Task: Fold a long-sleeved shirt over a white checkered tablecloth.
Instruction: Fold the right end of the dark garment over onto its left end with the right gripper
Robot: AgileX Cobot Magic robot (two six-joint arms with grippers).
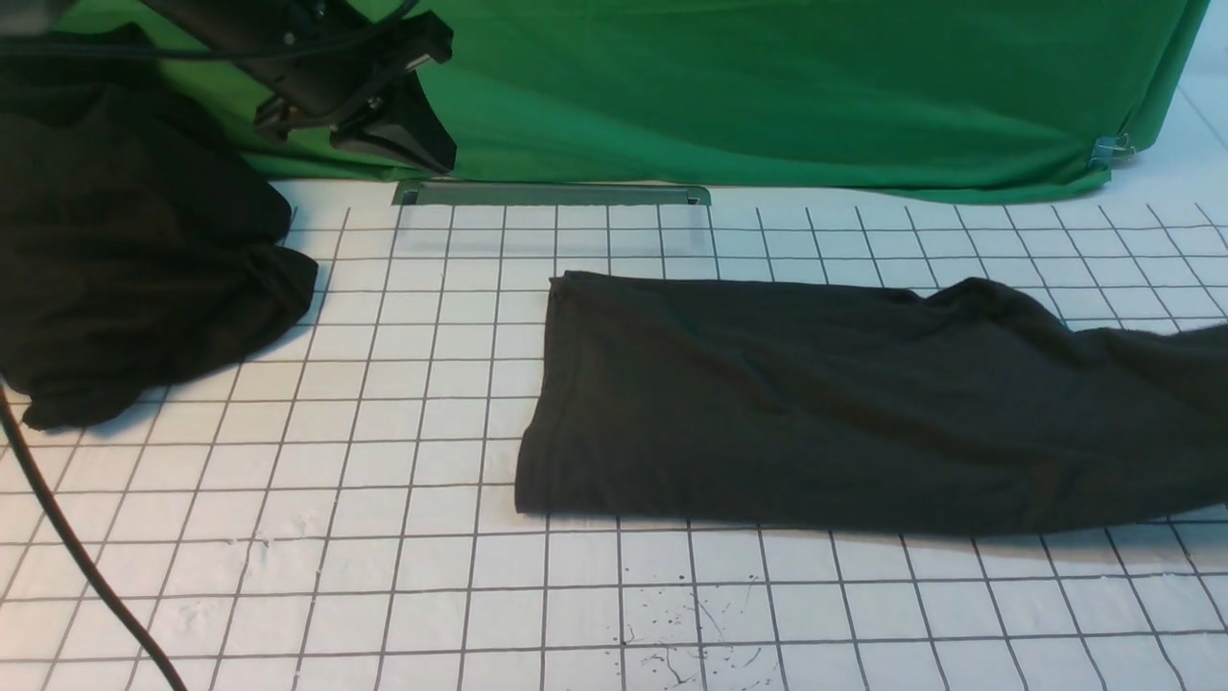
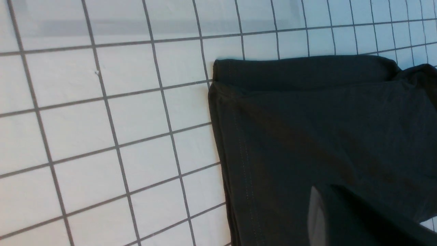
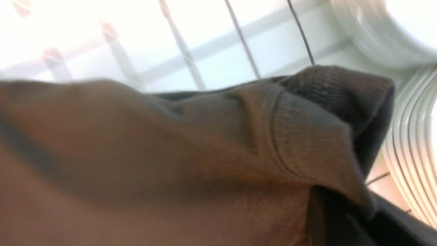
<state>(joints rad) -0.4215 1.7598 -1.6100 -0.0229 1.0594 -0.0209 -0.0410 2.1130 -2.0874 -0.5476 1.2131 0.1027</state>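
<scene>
**A:** Nearest us is bare tablecloth (image 1: 384, 595), white with a thin grey grid and a scatter of dark specks. A black cable (image 1: 67, 547) curves across its near left corner.

**B:** And the shirt?

**A:** The shirt (image 1: 815, 413) lies on the tablecloth, from the middle over to the right, folded into one long dark band. Its left end is a straight stitched hem (image 2: 239, 153), roughly in line with the grid. The right end rumples upward and runs out of the front view.

**B:** Where's the left arm?

**A:** The left gripper (image 1: 408, 139) hangs high at the far left, in front of the green sheet (image 1: 767, 96) and near the left end of a grey bar (image 1: 552, 195). It's clear of the shirt. The fingers are together, with nothing I can see between them. Its wrist camera looks down on the hem corner, where two layers of cloth show.

**B:** What's that black lump?

**A:** A heap (image 1: 125, 269) of plain black cloth, at the far left on the tablecloth, well apart from the shirt.

**B:** And the right side?

**A:** The right gripper is outside the front view. Its fingers are closed, and its wrist view is filled with shirt cloth bunched up close. A ribbed band (image 3: 307, 136) folds over at the edge of that bunch. It looks clamped on the shirt there, though the fingertips are buried in fabric.
</scene>
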